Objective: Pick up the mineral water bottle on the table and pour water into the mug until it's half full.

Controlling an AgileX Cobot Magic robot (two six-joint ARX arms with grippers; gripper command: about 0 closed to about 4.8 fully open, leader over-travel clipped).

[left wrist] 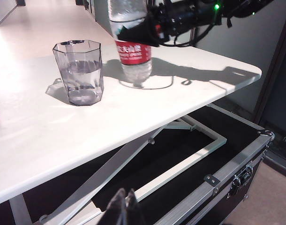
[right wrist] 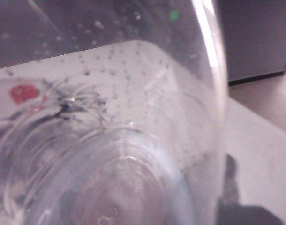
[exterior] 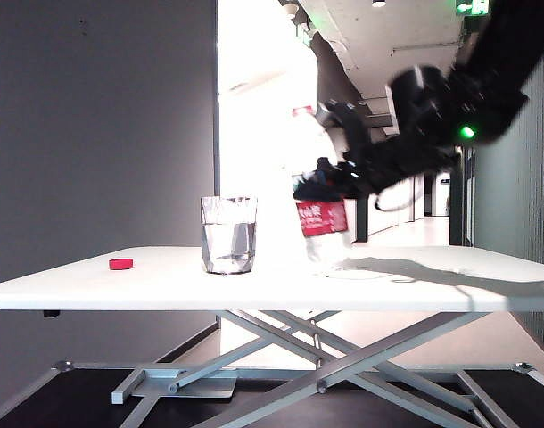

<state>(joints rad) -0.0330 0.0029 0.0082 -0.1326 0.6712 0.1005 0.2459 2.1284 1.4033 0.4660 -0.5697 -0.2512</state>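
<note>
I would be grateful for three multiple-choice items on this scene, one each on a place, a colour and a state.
1. Seen from the exterior camera, where does the mug stand on the table?
A. Between the red disc and the mineral water bottle
B. Right of the bottle
C. Left of the disc

2. What colour is the bottle's label?
A. Blue
B. Red
C. Green

3. What is the right gripper doing?
A. Hanging open, away from everything
B. Holding the mug
C. Clamped on the bottle

Answers: 1 A, the mug sits between disc and bottle. 2 B, the label shows red in both wider views. 3 C, the gripper wraps the bottle above its label.

The left gripper hangs beside the table, shut.
</note>
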